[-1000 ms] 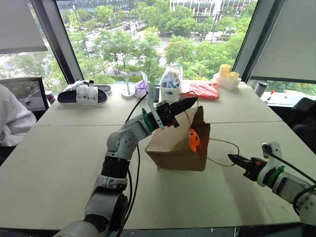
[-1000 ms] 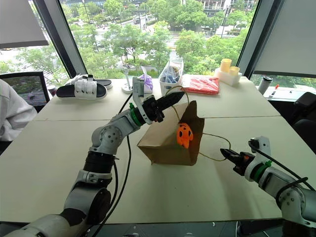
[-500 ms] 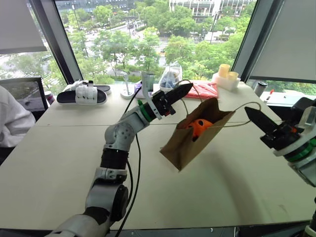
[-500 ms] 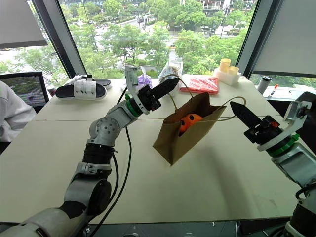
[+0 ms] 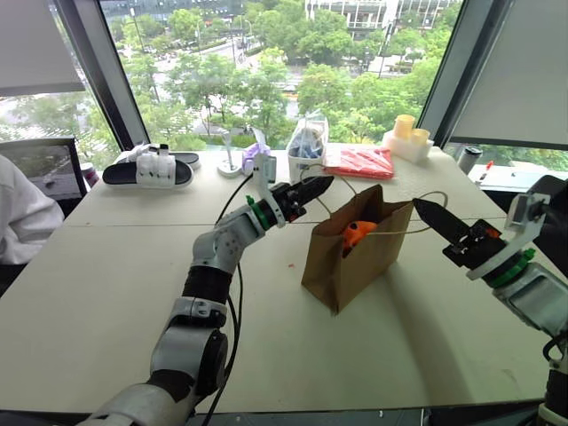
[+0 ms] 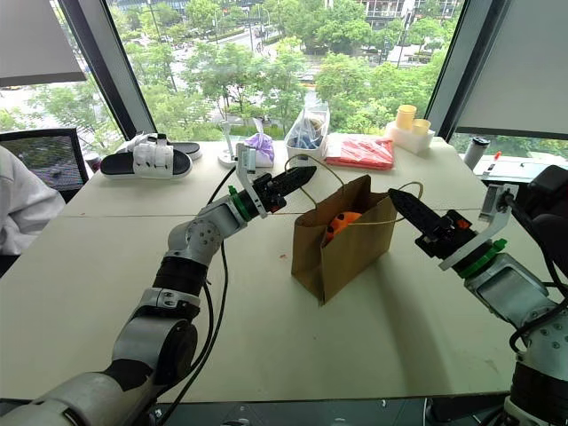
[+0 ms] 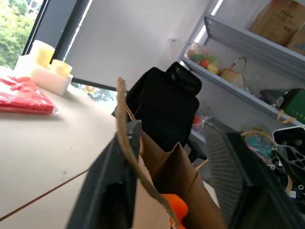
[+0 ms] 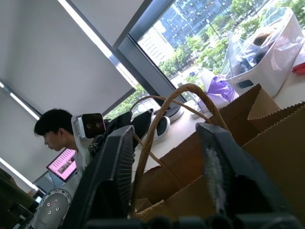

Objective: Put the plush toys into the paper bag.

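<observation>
Now I see the bag (image 5: 353, 255) upright at frame centre, orange toy (image 5: 356, 234) inside its mouth. My left gripper (image 5: 312, 187) and right gripper (image 5: 428, 216) flank its top — fingers of both spread, a twine handle (image 8: 157, 125) looping between each pair.

Paper bag (image 5: 351, 257) upright on bench (image 5: 106, 293), orange plush toy (image 5: 356, 233) inside; left tool (image 5: 312, 188) and right tool (image 5: 435, 217) at twine handles.
</observation>
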